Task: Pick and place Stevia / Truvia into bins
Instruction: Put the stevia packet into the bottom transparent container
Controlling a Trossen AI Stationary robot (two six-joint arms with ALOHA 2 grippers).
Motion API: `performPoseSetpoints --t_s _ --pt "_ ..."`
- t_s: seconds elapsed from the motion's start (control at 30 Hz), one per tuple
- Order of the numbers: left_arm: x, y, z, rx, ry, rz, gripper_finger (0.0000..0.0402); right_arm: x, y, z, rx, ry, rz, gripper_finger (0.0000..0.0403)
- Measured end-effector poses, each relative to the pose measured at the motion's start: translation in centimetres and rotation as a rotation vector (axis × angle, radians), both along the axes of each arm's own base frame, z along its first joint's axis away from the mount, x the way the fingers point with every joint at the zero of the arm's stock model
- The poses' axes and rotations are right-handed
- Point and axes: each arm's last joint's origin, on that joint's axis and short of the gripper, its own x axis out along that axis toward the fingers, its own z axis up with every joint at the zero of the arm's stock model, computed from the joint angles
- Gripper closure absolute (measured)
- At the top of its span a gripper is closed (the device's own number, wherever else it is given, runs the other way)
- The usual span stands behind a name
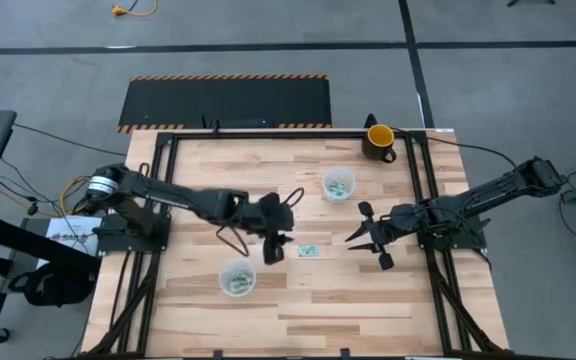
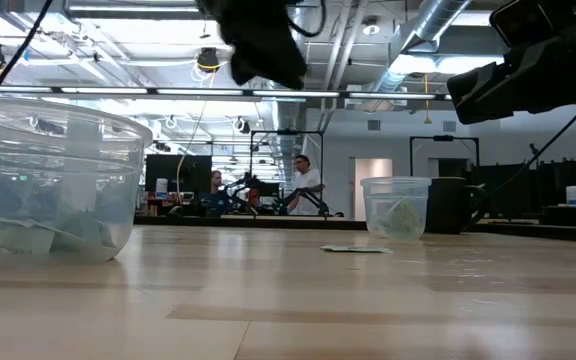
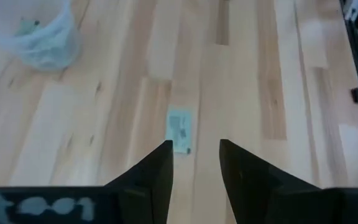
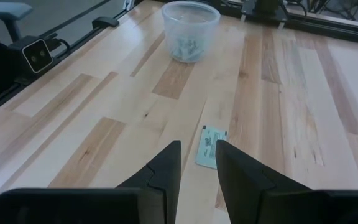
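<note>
One light green and white sachet [image 1: 308, 250] lies flat on the wooden table, also seen as the sachet [image 3: 180, 130] and the sachet [image 4: 211, 146]. My left gripper [image 1: 274, 246] hovers open just to its left, above the table; in the left wrist view my left gripper [image 3: 196, 163] has the sachet ahead of its fingertips. My right gripper [image 1: 366, 238] is open to the sachet's right, and my right gripper [image 4: 197, 160] points toward it. A clear cup [image 1: 337, 185] with sachets inside stands farther back. Another clear cup [image 1: 236, 278] with sachets stands nearer, to the left.
A dark mug [image 1: 379, 140] with a yellow inside stands at the far right corner. A black frame [image 1: 420, 190] runs along the table's sides. In the low view the near cup [image 2: 48, 180] fills the left, and people sit in the room behind.
</note>
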Motion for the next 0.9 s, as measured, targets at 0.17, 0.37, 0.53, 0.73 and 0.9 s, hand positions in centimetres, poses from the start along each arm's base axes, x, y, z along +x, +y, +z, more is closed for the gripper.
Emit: performPoseSetpoints --t_s 0.17,0.37,0.53,0.73,0.9 --pt "2.1 1.1 -2.1 -0.024 -0.012 -0.026 0.0283 0.0 0.0 -0.1 -0.003 0.009 0.000 0.0310" --pt "4.9 1.0 -5.5 -0.097 -0.016 -0.130 0.0283 0.0 0.0 -0.4 -0.008 0.029 0.000 0.0310" --pt "6.0 0.8 -7.2 -0.065 0.053 -0.158 0.0280 0.3 0.1 -0.8 -0.014 0.050 0.000 0.0310" --pt "6.7 0.4 -8.7 -0.022 0.094 -0.162 0.0248 0.6 0.1 -1.4 -0.023 0.080 -0.002 0.0310" --pt "7.0 0.6 -9.6 -0.003 0.109 -0.140 0.0215 0.7 0.1 -1.5 -0.029 0.082 -0.010 0.0310"
